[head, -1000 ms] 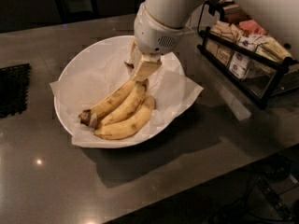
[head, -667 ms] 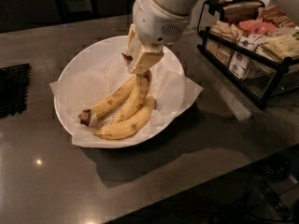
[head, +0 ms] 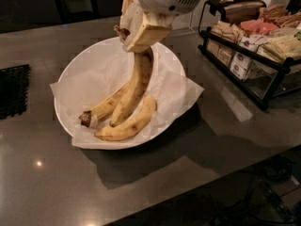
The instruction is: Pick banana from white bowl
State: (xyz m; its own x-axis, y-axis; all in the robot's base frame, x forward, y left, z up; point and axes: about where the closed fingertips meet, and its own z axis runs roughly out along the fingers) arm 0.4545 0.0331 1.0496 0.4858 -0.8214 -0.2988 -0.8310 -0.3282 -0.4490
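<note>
The white bowl (head: 89, 48), lined with crinkled white paper (head: 181, 91), sits on the dark counter at centre. My gripper (head: 137, 32) is above the bowl's far rim, shut on the dark stem end of the banana (head: 136, 81). This is a single, brown-speckled banana, and it hangs steeply down from the beige fingers (head: 148, 32). Its lower tip is still low in the bowl by the paper. A separate, plumper single banana (head: 129, 125) lies in the bowl just in front of it, and another, with a blackened end, lies to the left.
A black wire rack (head: 263, 74) full of snack packets stands at the right, close to the bowl. A black mesh mat (head: 11, 91) lies at the left edge. The counter's front edge runs diagonally at the lower right, with cables on the floor below.
My gripper has risen with the stem end of one banana, tilting it up much more steeply. The other two bananas have stayed in the bowl.
</note>
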